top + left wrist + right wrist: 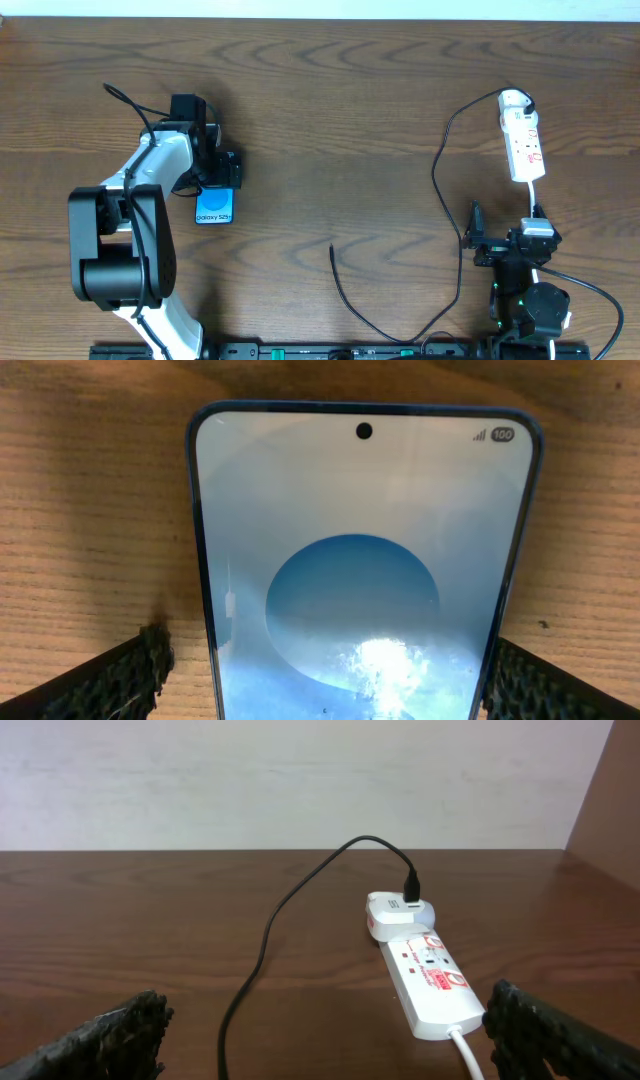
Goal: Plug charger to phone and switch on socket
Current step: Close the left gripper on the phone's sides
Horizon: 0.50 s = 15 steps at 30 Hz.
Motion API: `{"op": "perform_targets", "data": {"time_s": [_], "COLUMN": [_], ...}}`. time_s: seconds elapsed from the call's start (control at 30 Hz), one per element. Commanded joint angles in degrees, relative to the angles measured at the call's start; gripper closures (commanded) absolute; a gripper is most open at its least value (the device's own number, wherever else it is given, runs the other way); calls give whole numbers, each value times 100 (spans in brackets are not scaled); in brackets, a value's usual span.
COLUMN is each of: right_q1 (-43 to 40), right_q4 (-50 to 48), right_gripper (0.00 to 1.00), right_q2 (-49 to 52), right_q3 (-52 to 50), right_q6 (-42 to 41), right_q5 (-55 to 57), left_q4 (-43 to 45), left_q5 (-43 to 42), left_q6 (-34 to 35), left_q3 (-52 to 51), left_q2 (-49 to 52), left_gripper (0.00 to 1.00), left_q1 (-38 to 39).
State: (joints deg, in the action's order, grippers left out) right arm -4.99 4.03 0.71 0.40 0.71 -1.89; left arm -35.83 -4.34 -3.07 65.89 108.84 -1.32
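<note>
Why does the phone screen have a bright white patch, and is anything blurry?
Left wrist view: the phone fills the frame, and a white glare, probably a reflected light, washes out its lower screen. Overhead view: the visible screen looks evenly blue, no glare. Right wrist view: the socket is sharp; the near dark fingertips look soft.

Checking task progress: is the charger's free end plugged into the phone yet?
No, the charger ends loose on the bare table, well apart from the phone.
</note>
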Motion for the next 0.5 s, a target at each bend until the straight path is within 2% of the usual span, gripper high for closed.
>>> {"op": "perform_targets", "data": {"time_s": [0.0, 0.47], "right_q1": [26, 28], "right_q4": [24, 24], "right_gripper": [1, 1], "right_q2": [-37, -37], "right_q3": [-9, -9], "right_q6": [61, 61], "right_q5": [24, 26], "left_q4": [-160, -160], "left_q5": [-208, -205], "left_q6": [11, 9], "left_q3": [-269, -269], "left_q2": [240, 240], "left_gripper": [0, 0], "left_q1": [13, 63]}}
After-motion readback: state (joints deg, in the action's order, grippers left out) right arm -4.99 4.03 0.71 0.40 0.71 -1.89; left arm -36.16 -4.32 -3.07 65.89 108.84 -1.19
